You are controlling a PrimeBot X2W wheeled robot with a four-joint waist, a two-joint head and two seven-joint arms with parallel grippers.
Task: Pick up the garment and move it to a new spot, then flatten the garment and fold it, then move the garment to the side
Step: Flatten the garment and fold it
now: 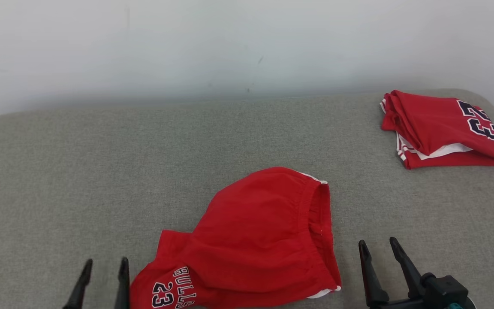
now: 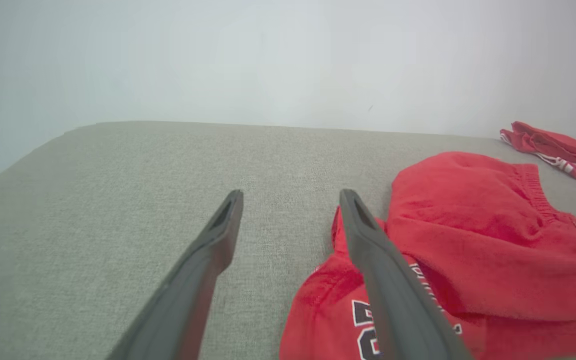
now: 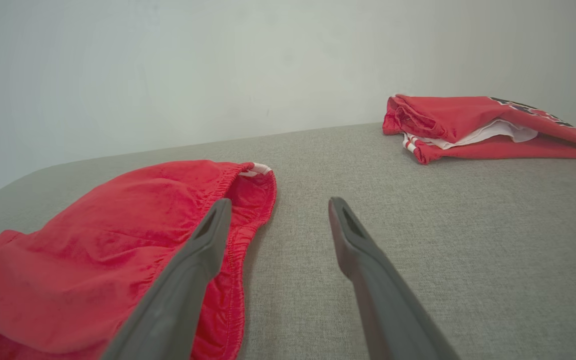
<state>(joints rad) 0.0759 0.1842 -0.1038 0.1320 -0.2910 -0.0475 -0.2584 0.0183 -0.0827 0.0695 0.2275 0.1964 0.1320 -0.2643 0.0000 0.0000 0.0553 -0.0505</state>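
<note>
Red garment [image 1: 255, 240] lies crumpled on grey table [image 1: 79, 171] between left tool [image 1: 106, 261] and right tool [image 1: 377, 240], both spread, empty; folded jersey [image 1: 440, 128] well beyond right tool.

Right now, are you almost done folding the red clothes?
Partly. The folded red jersey already sits at the far right. The red Bulls shorts lie rumpled and unfolded between the left gripper and right gripper, both open and empty. Flattening, folding and moving them aside are left.

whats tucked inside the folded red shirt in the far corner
A white layer and striped trim peek out between the red folds of the shirt; anything deeper is covered.
</note>
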